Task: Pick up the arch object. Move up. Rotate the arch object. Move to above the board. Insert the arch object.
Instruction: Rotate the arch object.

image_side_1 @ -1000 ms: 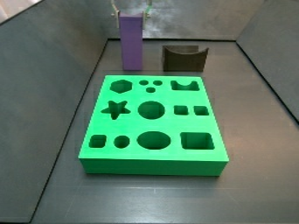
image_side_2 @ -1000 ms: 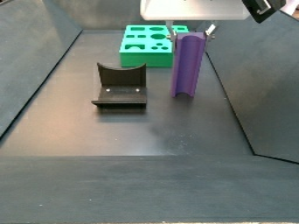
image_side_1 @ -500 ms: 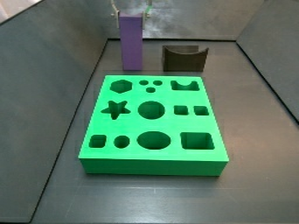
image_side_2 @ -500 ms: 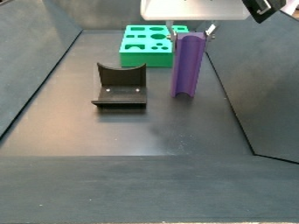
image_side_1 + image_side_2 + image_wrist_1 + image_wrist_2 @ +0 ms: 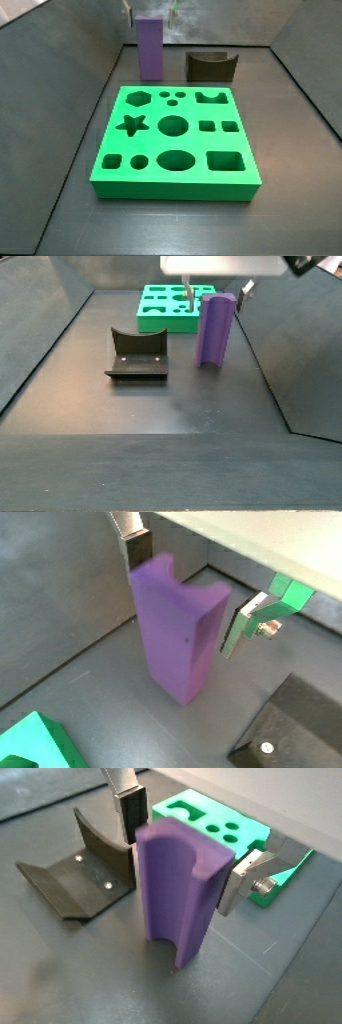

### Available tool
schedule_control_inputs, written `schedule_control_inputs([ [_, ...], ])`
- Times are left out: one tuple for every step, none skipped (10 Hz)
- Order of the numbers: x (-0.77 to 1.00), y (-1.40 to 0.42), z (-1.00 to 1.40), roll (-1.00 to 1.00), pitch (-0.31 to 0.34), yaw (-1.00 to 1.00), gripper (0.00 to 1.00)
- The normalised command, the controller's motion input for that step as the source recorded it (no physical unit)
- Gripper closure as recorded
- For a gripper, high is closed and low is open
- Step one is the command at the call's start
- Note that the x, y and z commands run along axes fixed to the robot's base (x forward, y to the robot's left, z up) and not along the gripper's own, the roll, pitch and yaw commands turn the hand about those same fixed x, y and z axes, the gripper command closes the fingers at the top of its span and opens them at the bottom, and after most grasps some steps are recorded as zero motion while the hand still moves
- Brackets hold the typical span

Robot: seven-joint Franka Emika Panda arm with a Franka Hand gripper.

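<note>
Arch object (image 5: pixel 177 617): purple prism, standing upright on the dark floor, notch in its top end (clear in both wrist views). Seen also at (image 5: pixel 179 888), (image 5: pixel 151 50), (image 5: pixel 215 330).
Arch object position: on the floor beside the board, not on it; just off one edge of the slab in a side view (image 5: pixel 151 50). In a side view (image 5: pixel 215 330) it stands in front of the slab's near corner.
Gripper (image 5: pixel 194 580): at the upper end of the arch object, one finger on each side.
Fingers: silver plates with dark pads, one at (image 5: pixel 134 540), the other at (image 5: pixel 242 624). They straddle the prism. Both stand clear of its faces. It is not gripped.
Gripper, side views: only partly in frame above the prism's top (image 5: pixel 219 289); too faint to read in (image 5: pixel 154 10).
Board (image 5: pixel 195 182): thick green slab, lying flat, shaped holes facing up. Also at (image 5: pixel 150 323), (image 5: pixel 246 831); a corner shows at (image 5: pixel 40 747).
Fixture (image 5: pixel 135 354): dark bracket on its base plate, on the floor near the arch object, apart from it. Also at (image 5: pixel 80 868), (image 5: pixel 210 66).
</note>
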Motion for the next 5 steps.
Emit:
schedule_control_inputs([
  [-0.03, -0.01, 0.87, 0.12, 0.026, 0.03, 0.0],
  [-0.02, -0.01, 0.69, 0.09, 0.041, 0.03, 0.0],
  [-0.02, -0.01, 0.57, 0.08, 0.047, 0.03, 0.0],
  [0.01, -0.01, 0.25, 0.03, 0.068, 0.03, 0.0],
  [0.0, 0.08, 0.0, 0.0, 0.012, -1.0, 0.0],
])
